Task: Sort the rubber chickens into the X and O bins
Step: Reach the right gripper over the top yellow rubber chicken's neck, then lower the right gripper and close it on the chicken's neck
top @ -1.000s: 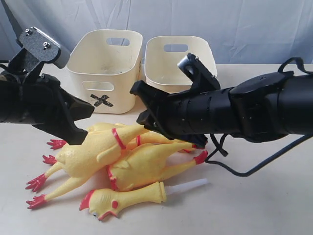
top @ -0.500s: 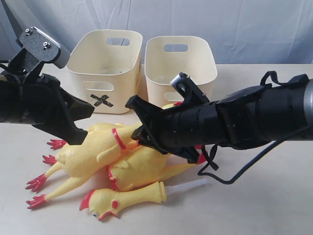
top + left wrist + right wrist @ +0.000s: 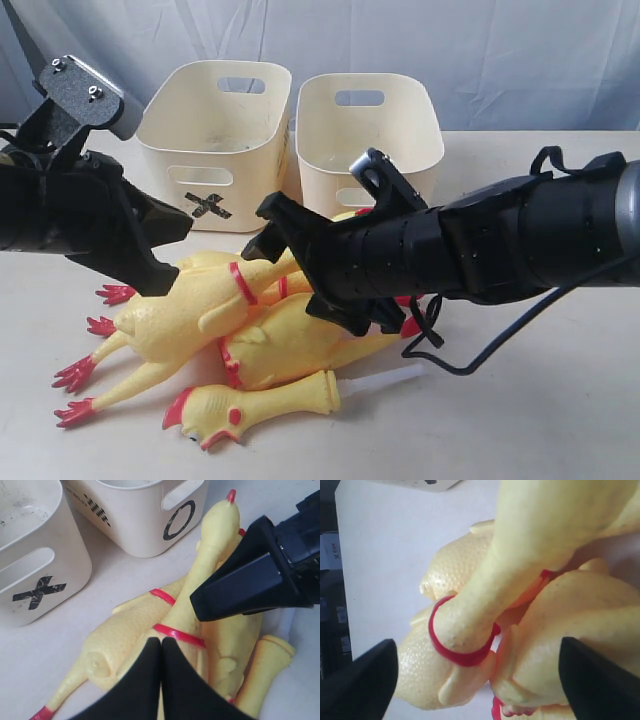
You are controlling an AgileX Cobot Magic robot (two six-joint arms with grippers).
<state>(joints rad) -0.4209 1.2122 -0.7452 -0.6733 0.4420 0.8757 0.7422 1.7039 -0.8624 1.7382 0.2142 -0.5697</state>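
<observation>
The rubber chickens point(image 3: 190, 312) lie piled on the table in front of the bins. Two more whole chickens rest beside and under the top one, and the head-and-neck piece point(image 3: 260, 405) with its white tube point(image 3: 385, 380) lies nearest the front. The X bin point(image 3: 170, 150) stands behind on the left and the O bin point(image 3: 405, 140) to its right. My left gripper point(image 3: 165, 280) is shut and empty, its tips point(image 3: 161, 641) high above the table. My right gripper point(image 3: 300, 265) is open over the pile. Its fingers point(image 3: 362, 675) stand wide on either side of a banded neck point(image 3: 462, 630) without touching it.
Both bins point(image 3: 45, 570) point(image 3: 145, 525) look empty from what shows of their insides. A black cable point(image 3: 500, 345) trails from the right arm over the table. A pale curtain hangs behind the bins. The two arms are close together over the pile.
The right arm has moved left and down, so its open gripper now hangs right over the pile. The left arm and the chickens have not moved.
</observation>
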